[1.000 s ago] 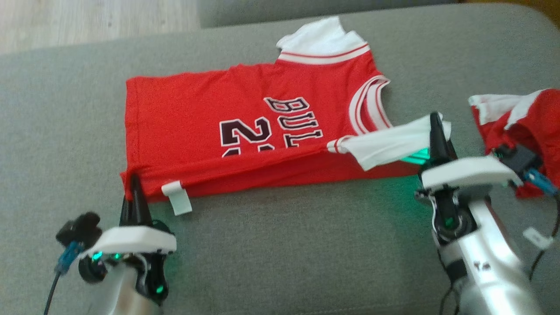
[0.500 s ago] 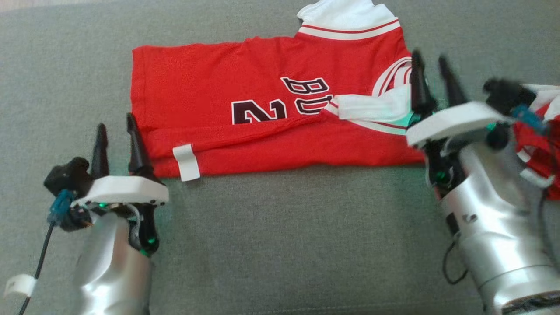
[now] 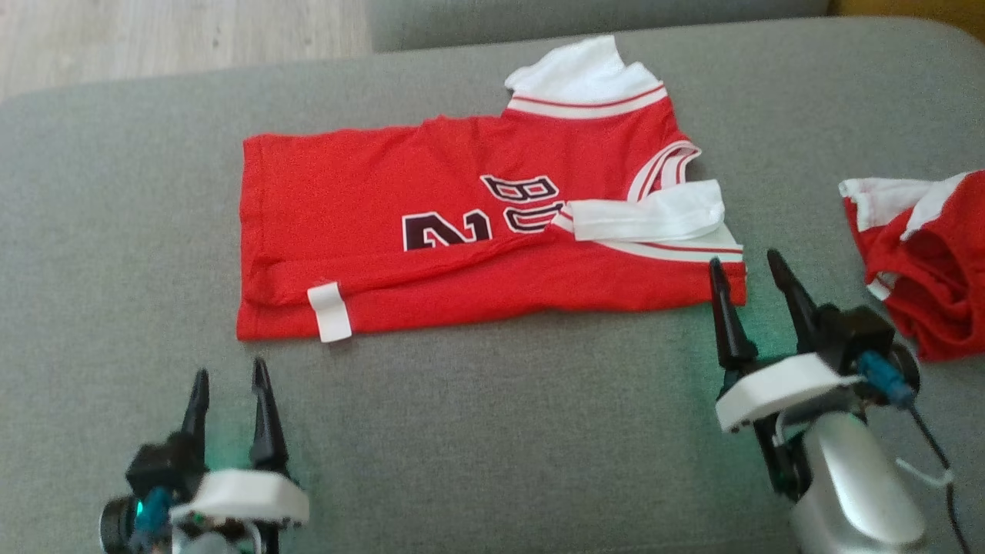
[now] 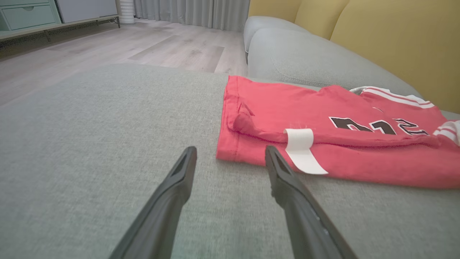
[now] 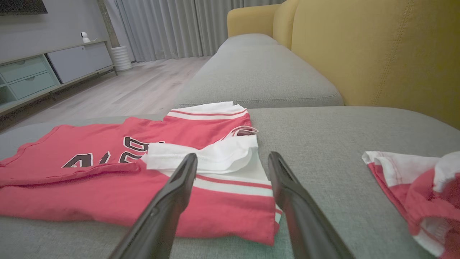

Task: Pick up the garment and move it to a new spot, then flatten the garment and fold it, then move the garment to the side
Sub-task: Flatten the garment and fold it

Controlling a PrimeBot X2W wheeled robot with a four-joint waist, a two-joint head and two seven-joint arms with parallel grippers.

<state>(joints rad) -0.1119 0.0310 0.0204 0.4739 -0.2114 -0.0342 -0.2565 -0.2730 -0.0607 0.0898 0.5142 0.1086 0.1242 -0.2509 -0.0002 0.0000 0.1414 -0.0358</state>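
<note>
Head view: the garment [image 3: 431,192] lies flat on the grey sofa cushion [image 3: 500,431], its long axis running from the left jaws across to the right jaws. The hem sits beyond the left jaws and the collar end beyond the right jaws. The long edge nearest both jaws is folded over onto the front, with a white sleeve [image 3: 646,219] laid on top. The left jaws are apart and empty, short of the hem corner and the white hem tag [image 3: 329,312]. The right jaws are also apart and empty, with their tips at the near collar-end corner. Another red-and-white garment [image 3: 931,269] is bunched to their right.

Left wrist view: the fingers [image 4: 169,201] are spread with nothing between them. The hem corner lies just past the tips, the tag lies by the right tip, and the shirt stretches away ahead to the right.

Right wrist view: the fingers [image 5: 165,205] are spread and empty. The folded sleeve lies just beyond them, the body runs off to the left, and the other garment lies well to the right.
</note>
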